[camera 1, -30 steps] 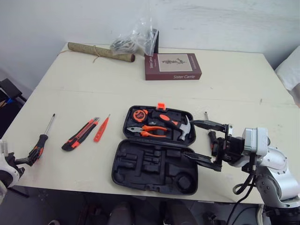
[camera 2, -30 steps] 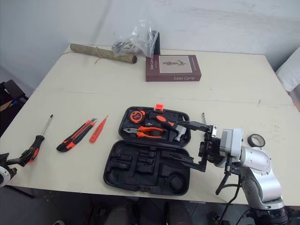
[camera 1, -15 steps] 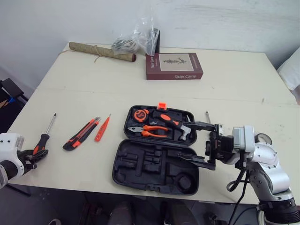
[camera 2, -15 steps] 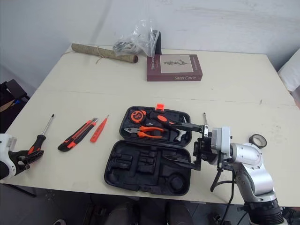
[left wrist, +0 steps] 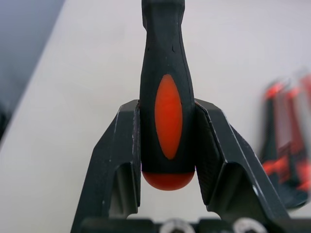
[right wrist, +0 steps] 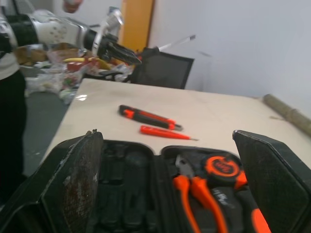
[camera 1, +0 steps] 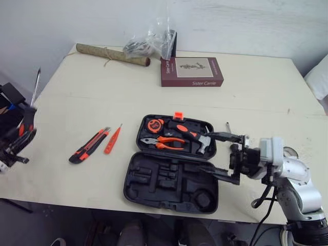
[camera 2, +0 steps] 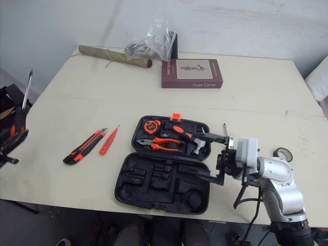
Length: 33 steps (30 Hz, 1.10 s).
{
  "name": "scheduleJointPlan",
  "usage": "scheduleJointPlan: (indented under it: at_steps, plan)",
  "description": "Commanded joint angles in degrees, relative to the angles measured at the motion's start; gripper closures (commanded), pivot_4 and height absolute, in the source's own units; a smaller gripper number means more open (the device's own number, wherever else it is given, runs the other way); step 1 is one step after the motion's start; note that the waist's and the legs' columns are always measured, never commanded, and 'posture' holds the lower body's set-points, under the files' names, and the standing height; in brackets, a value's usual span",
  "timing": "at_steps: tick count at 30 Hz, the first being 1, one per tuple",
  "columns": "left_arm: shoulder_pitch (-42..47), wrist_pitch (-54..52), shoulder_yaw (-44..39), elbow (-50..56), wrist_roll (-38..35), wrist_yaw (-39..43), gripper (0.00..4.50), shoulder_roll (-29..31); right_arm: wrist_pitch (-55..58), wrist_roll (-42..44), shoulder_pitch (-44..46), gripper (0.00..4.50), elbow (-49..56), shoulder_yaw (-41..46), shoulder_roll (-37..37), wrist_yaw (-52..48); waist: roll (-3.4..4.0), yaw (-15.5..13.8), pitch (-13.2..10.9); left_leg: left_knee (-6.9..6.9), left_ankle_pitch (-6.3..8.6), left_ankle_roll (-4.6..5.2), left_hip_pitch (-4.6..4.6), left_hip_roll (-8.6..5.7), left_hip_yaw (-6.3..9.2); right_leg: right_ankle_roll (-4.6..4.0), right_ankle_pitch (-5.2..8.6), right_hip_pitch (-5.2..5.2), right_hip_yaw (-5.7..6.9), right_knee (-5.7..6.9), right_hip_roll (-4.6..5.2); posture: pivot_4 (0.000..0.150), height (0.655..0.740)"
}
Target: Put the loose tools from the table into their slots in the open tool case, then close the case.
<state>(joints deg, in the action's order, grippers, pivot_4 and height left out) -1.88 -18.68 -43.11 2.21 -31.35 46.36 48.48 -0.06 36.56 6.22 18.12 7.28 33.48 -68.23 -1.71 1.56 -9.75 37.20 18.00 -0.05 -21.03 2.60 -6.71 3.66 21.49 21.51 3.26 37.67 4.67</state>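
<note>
At the far left, my left gripper (left wrist: 167,108) has its jaws pinching the black-and-orange screwdriver (camera 1: 26,118) by the fat end of the handle. The tool is held off the table (camera 1: 246,97), just past its 9 o'clock edge. Its long axis runs roughly 6 to 12 o'clock in the head views, butt low in the jaws and steel tip up, leaning a touch toward 1 o'clock.

Next along lie the black-and-orange utility knife (camera 1: 89,145) and the slim orange tester pen (camera 1: 112,139), side by side, both pointing about 1 o'clock. They sit between the screwdriver and the open black plastic tool case (camera 1: 154,180).

My right gripper (camera 1: 206,151) hovers at the case's 3 o'clock end, jaws spread wide and holding nothing.

What worries me is the grip so far back on the handle. I judge the long shaft could pivot in the jaws on the carry. A low sweep could also knock the knife or pen. The right jaws could crowd the slots or nudge the case as the screwdriver arrives.
</note>
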Motion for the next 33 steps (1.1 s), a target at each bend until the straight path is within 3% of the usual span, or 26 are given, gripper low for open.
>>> scheduleJointPlan:
  at_steps: [1,3,6,11,14,20,33]
  plan:
    - [-1.7,3.2,11.6,12.6,1.4,11.9,3.71,6.5,0.5,1.3,-1.5,0.0,1.2,3.0,2.7,-0.9,0.08,0.0,0.0,0.0,0.01,0.02,0.0,-0.02,0.0,0.0,0.0,-0.01,0.0,0.0,0.0,0.15,0.74]
    - [0.3,3.0,18.8,17.7,2.8,15.7,3.71,11.0,1.4,1.7,-2.9,0.0,0.9,4.0,4.4,-1.5,0.09,-0.1,0.0,-0.02,0.01,0.03,-0.04,-0.02,0.01,0.0,0.0,0.0,0.0,-0.04,-0.01,0.15,0.74]
    - [11.4,0.1,31.0,21.2,2.7,18.7,3.71,13.0,0.5,1.0,-4.6,0.0,-0.7,5.9,6.3,-2.6,0.28,0.0,-0.2,-0.02,0.0,0.05,-0.05,-0.02,-0.01,0.0,0.0,-0.02,-0.02,-0.09,-0.03,0.15,0.74]
    - [27.8,-1.3,52.1,19.7,15.0,22.7,3.71,10.2,-1.1,-0.1,-8.2,0.0,-3.4,9.1,8.3,-4.5,0.64,0.2,-0.3,-0.02,-0.22,-0.05,-0.01,0.05,-0.18,0.02,-0.01,-0.01,-0.15,-0.04,-0.31,0.15,0.74]
    - [32.4,-8.0,59.6,20.4,17.0,24.5,3.71,8.1,-2.3,-0.9,-10.1,0.0,-3.3,10.1,7.9,-3.8,0.7,0.1,-0.4,0.02,-0.28,-0.09,-0.04,0.14,-0.26,0.03,-0.01,0.07,-0.26,0.01,-0.49,0.15,0.74]
    - [37.6,-11.0,65.3,17.4,22.8,21.1,3.71,1.4,-2.4,-1.1,-13.7,0.0,0.4,10.3,6.6,-1.3,0.67,-0.3,-0.5,0.19,-0.3,-0.11,-0.07,0.18,-0.19,0.06,-0.02,0.07,-0.34,0.08,-0.53,0.15,0.74]
    - [39.8,-6.5,67.8,11.7,31.4,22.7,3.71,0.3,-0.9,-1.1,-16.5,0.0,5.1,10.3,7.0,2.4,0.66,-0.3,-0.5,0.25,-0.3,-0.1,-0.07,0.17,-0.16,0.08,-0.04,0.05,-0.34,0.1,-0.5,0.15,0.74]
